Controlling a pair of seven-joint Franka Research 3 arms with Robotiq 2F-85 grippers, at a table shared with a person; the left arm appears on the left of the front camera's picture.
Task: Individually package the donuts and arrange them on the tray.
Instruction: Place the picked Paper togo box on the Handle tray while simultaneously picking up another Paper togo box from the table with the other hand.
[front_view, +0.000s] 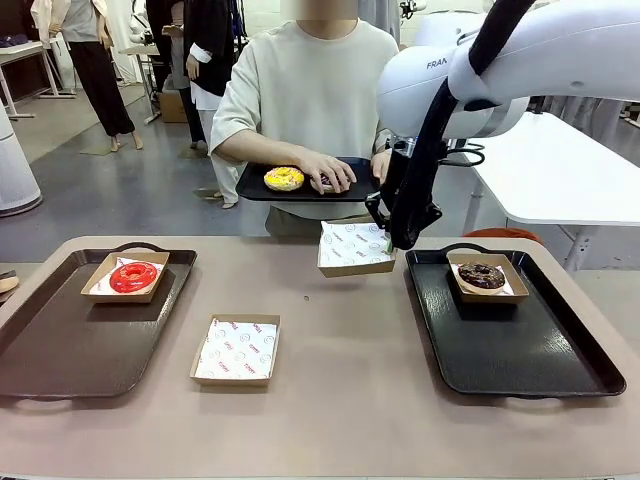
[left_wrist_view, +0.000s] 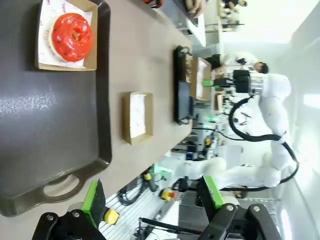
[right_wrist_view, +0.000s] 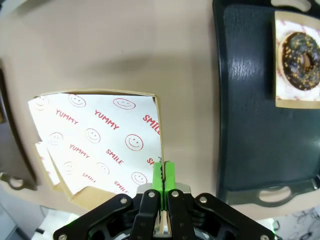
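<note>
The red donut (front_view: 133, 277) (left_wrist_view: 72, 36) lies in a cardboard box on the brown left tray (front_view: 60, 340). In its own box on the black right tray (front_view: 520, 350) sits the chocolate donut (front_view: 482, 275) (right_wrist_view: 300, 54). The person holds a black tray (front_view: 255, 188) carrying the yellow sprinkled donut (front_view: 284, 179), with a hand over the purple-brown donut (front_view: 325, 184). My right gripper (front_view: 391, 240) (right_wrist_view: 163, 172) is shut on the edge of an empty paper-lined box (front_view: 354, 248) (right_wrist_view: 100, 145), held above the table. My left gripper (left_wrist_view: 152, 197) hangs open above the left tray's near handle.
A second empty paper-lined box (front_view: 235, 350) (left_wrist_view: 137, 117) rests on the table between the two trays. The right arm reaches across the upper right of the front view. A white table (front_view: 560, 170) and other people stand beyond.
</note>
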